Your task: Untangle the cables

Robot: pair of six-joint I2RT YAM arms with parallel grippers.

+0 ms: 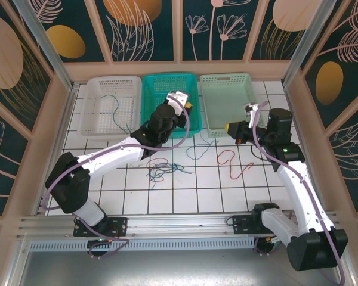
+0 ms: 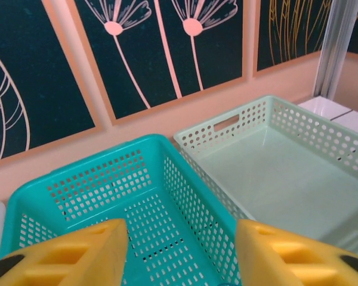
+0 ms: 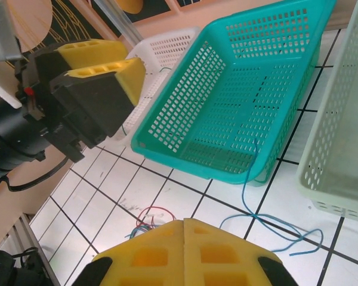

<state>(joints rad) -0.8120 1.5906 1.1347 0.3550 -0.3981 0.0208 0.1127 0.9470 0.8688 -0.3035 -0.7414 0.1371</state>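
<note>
Three baskets line the far side from above; the left gripper (image 1: 185, 102) hovers over the teal basket (image 1: 150, 89), the right gripper (image 1: 234, 128) is beside the green basket (image 1: 227, 76), and the tangled cables (image 1: 161, 170) lie nearer, between the arms. Left wrist: fingers (image 2: 77, 256) apart, empty. Right wrist: fingers (image 3: 155, 238) pressed together on nothing; a blue cable (image 3: 247, 179) trails over the teal rim. Light, limp wire, likely best pinched at a free end

Spread hand (image 2: 182, 253) above teal basket (image 2: 95, 185).
</note>
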